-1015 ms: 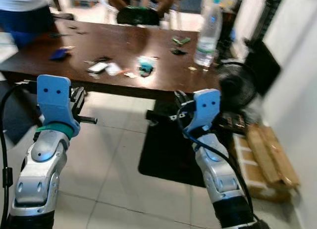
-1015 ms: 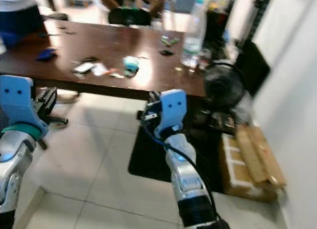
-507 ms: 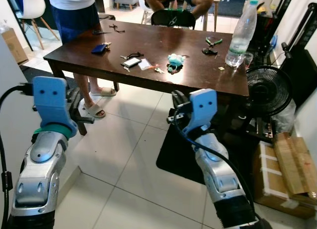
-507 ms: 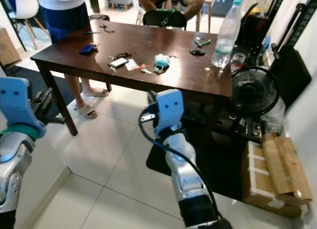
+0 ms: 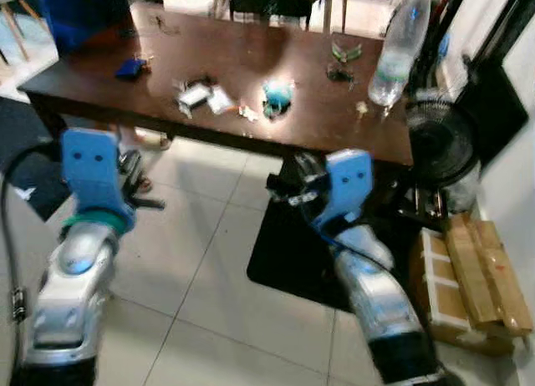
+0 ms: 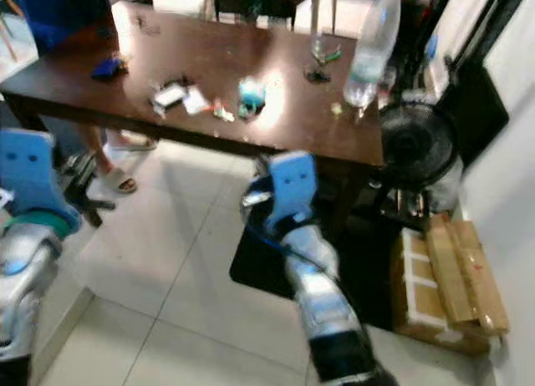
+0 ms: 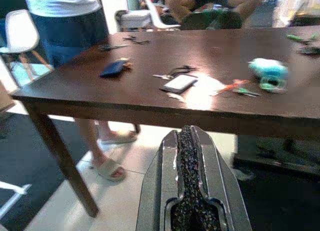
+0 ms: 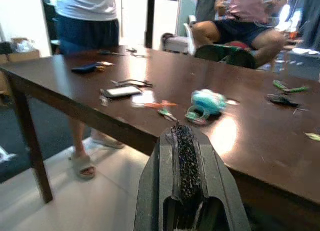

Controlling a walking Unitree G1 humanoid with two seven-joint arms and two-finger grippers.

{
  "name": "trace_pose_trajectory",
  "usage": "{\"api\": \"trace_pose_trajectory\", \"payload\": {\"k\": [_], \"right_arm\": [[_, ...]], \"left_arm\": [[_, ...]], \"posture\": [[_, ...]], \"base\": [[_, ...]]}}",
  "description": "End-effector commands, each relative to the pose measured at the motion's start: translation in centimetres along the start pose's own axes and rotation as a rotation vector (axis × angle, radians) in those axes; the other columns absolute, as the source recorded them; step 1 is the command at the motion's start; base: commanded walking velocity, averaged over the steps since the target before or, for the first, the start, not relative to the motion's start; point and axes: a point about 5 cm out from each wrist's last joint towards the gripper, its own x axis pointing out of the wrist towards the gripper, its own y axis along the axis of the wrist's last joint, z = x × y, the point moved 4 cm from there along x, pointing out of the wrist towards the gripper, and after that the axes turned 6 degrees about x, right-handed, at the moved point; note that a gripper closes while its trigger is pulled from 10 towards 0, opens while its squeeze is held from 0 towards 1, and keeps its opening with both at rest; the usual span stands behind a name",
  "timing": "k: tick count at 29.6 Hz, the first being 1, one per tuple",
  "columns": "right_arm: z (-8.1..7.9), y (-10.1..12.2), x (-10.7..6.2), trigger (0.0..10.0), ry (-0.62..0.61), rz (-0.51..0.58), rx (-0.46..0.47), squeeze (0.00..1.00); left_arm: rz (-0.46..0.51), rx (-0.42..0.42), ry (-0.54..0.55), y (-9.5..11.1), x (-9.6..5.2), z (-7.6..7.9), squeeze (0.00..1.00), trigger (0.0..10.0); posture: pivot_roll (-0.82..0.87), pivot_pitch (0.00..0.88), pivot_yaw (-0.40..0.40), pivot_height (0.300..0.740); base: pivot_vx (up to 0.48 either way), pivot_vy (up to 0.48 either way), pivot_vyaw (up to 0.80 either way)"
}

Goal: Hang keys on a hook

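Note:
A teal keychain with a ring point(image 8: 206, 102) lies on the dark brown table point(image 5: 251, 77), with small keys point(image 8: 162, 106) beside it. Both arms are raised in front of the table's near edge, above the tiled floor. My left gripper point(image 7: 187, 135) is shut with nothing in it and points at the table's front edge. My right gripper point(image 8: 181, 133) is shut and empty too, aimed toward the teal keychain point(image 5: 276, 93) from above edge height.
A phone point(image 7: 180, 83), a blue wallet point(image 7: 114, 68), pliers and a water bottle point(image 5: 399, 43) lie on the table. One person stands at its left end point(image 7: 70, 21) and another sits behind it point(image 8: 240, 26). A fan point(image 5: 439, 139), cardboard boxes point(image 5: 476, 277) and a black mat point(image 5: 284, 252) are at the right.
The whole picture has shifted and blurred with the camera's motion. Both arms keep the same raised pose before the table.

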Motion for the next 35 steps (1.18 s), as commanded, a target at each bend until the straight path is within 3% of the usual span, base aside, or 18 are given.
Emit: {"api": "trace_pose_trajectory", "payload": {"k": [1, 35], "right_arm": [[-0.49, -0.52, -0.15, 10.0, 0.013, -0.017, 0.016, 0.0], [-0.34, -0.65, -0.24, 10.0, 0.003, -0.019, 0.035, 0.0]], "left_arm": [[-0.004, 0.004, 0.003, -0.11, -0.04, -0.05, 0.0, 10.0], [-0.006, 0.005, 0.003, -0.15, -0.05, -0.02, 0.0, 10.0]], "posture": [[-0.02, 0.0, 0.064, 0.74], [-0.02, 0.0, 0.064, 0.74]], "base": [[0.379, 0.0, 0.0], [0.372, 0.0, 0.0]]}}
